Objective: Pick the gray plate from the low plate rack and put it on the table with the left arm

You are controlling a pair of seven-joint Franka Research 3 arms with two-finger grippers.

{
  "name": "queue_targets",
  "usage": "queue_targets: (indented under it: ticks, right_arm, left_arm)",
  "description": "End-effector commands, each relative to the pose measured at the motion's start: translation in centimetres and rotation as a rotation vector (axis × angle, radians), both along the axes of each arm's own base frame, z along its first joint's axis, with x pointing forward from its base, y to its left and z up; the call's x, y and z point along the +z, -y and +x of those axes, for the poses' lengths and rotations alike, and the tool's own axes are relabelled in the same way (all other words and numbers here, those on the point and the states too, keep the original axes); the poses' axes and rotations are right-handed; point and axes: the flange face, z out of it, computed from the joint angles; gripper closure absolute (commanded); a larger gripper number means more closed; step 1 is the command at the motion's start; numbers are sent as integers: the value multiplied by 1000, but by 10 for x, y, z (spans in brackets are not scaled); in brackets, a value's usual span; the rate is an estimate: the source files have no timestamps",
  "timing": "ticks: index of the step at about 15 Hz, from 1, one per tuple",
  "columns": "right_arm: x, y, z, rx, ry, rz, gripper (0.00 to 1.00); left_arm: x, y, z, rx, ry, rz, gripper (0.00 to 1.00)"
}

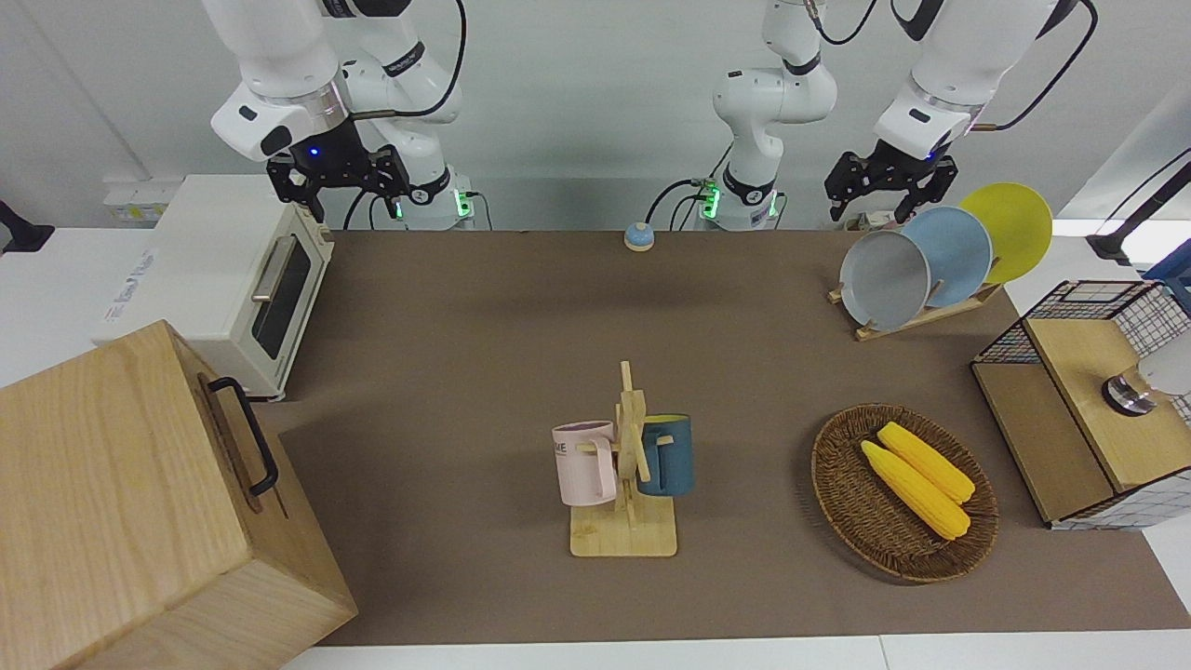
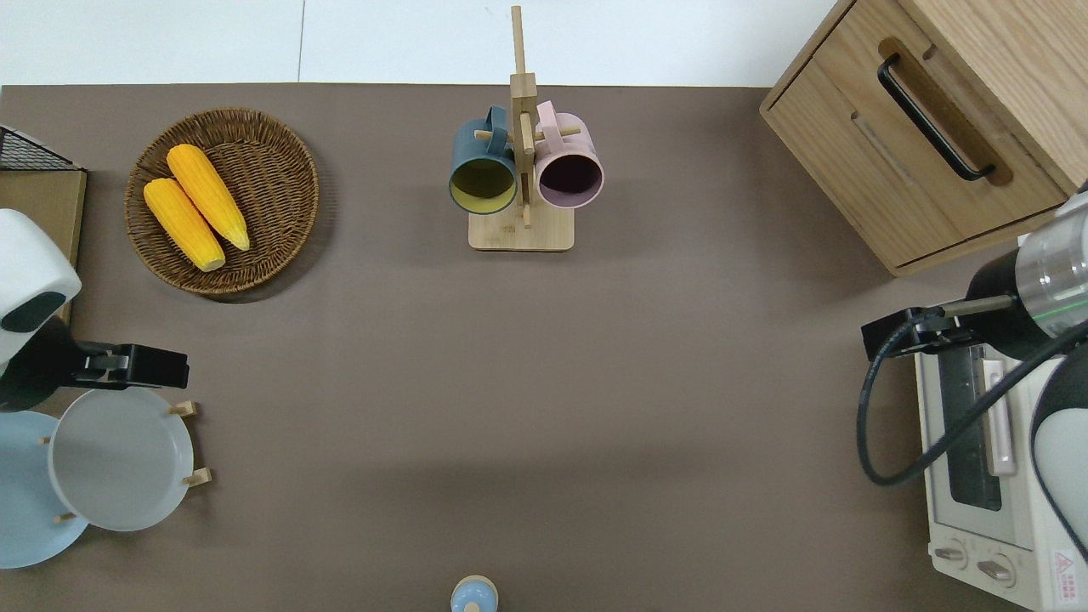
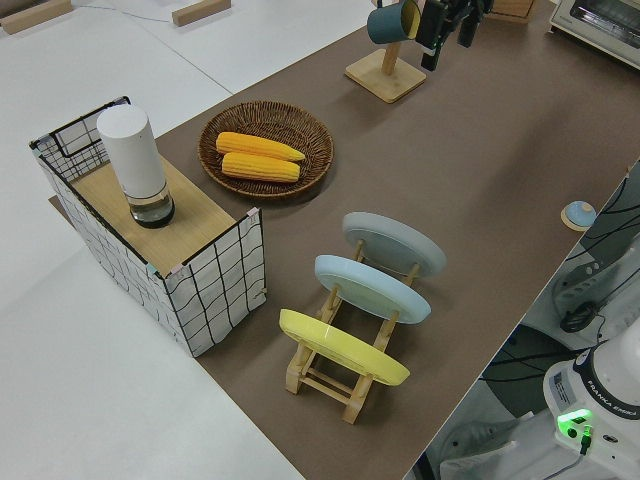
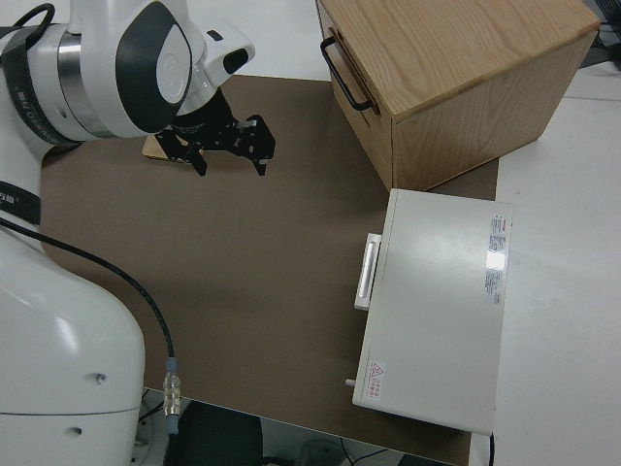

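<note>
Left gripper (image 1: 891, 193) hangs in the air over the low plate rack (image 1: 916, 316), high above the gray plate (image 1: 885, 280); its fingers look spread apart with nothing between them, no contact with the plate visible. In the overhead view the left gripper (image 2: 127, 367) sits over the plate edge that lies farther from the robots. Gray plate (image 2: 121, 459) is round, pale gray, shallow, low rim, plain face; it leans tilted in the end slot of the rack, the one toward the middle of the counter. Light blue plate (image 1: 954, 254) stands in the middle slot just beside it, overlapping it in the front view, and the yellow plate (image 1: 1012, 226) takes the last slot toward the left arm's end of the counter. Rack sits near the counter (image 1: 484, 372) edge closest to the robots. Farther from the robots lies a wicker basket (image 1: 842, 502) with two corn cobs (image 1: 921, 475), well apart from the rack. A wire-sided box (image 1: 1070, 437) stands at the counter end just beside the rack. Wide bare brown surface runs from the rack toward the mug tree (image 1: 628, 465) and the small bell (image 1: 638, 236). Right arm is parked, right gripper (image 1: 340, 177) fingers look apart, empty.
</note>
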Motion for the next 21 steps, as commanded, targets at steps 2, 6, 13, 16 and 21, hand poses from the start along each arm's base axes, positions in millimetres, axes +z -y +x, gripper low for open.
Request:
queue_targets:
  ticks: [2,6,13,16,21]
  right_arm:
    - [4,2,-2,-15,0,-8,17]
    - [4,2,-2,-15,0,-8,17]
    - [4,2,-2,-15,0,-8,17]
    - [4,2,-2,-15,-1,-7,17]
    - [3,2,-2,-15,-2,-7,17]
  left_arm:
    - [1,-4,3,14,-7,-3,7]
    - [1,-3,2,8,-7,-3,7]
    - [0,-6,-1,15,-25,0,7]
    - [-2,-4,-1,15,-36,2,7]
    - [-1,-5,-14,37,-67,7,7]
